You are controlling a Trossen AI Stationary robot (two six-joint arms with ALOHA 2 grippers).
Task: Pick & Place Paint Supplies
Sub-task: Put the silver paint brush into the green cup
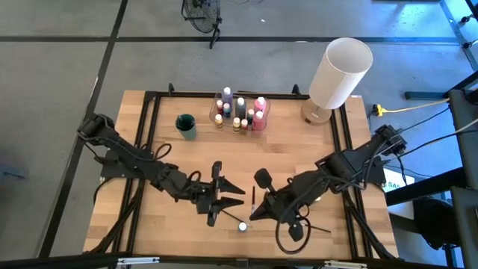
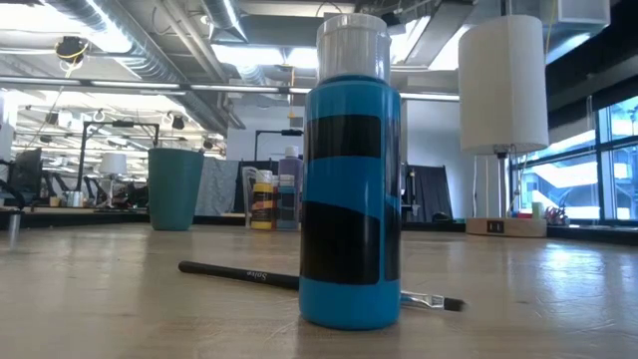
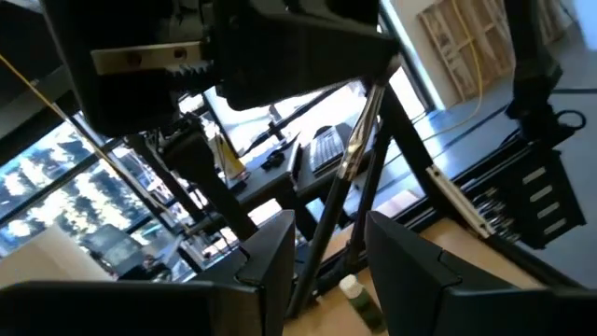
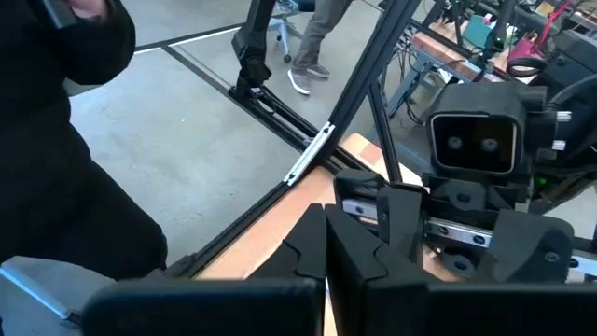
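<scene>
A thin dark-handled paintbrush (image 1: 254,198) with a brassy ferrule (image 3: 354,149) is up in the air between my two grippers near the table's front middle. My right gripper (image 1: 254,213) is shut at one end of it. My left gripper (image 1: 240,196) is open and points level at the brush. Seen from the left wrist, the handle (image 3: 317,245) crosses the gap between its fingers (image 3: 270,261) without touching them. A blue paint bottle (image 2: 349,199) with a pale cap stands upright on the table below, and a second brush (image 2: 249,274) lies flat behind it. My right gripper is shut on the paintbrush at its ferrule end (image 3: 378,93). The gripper's own dark body hides the place of contact. The fingers slant down from the table's right side toward the near edge. The brush is lifted clear, and its handle reaches away toward the far edge.
A group of small paint bottles (image 1: 240,112) stands at the far middle, with a teal cup (image 1: 186,125) to its left. The large white cylinder (image 1: 340,71) stands at the far right. Black frame rails (image 1: 149,134) run along the table's sides.
</scene>
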